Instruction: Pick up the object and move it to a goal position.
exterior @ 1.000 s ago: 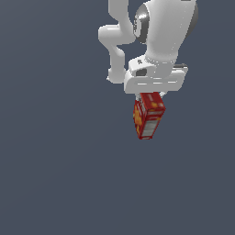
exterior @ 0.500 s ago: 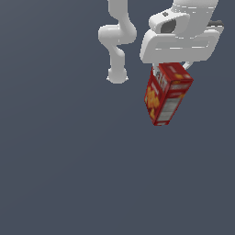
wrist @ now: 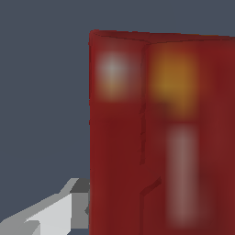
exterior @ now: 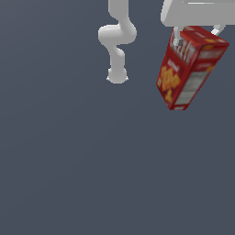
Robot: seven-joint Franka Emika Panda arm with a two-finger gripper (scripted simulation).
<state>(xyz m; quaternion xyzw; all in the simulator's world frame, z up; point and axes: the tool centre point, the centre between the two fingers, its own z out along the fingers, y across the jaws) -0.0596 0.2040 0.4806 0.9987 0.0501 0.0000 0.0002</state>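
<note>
Jaws clamp the tilted cracker box [exterior: 188, 69] aloft, bare grey floor [exterior: 82, 160] below.

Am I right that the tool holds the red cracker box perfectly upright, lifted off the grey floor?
Not quite. The exterior view shows the cracker box tilted, its lower end swung toward that view's left, not upright. The rest stands: the tool grips its upper end and it hangs off the grey floor.

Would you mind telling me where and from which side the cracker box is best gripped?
Grip the cracker box near its upper end, from above, fingers across its two narrow-spaced faces. The gripper holds it there now; the box hangs tilted, lower end toward the exterior view's left, so a firm clamp there seems wise.
</note>
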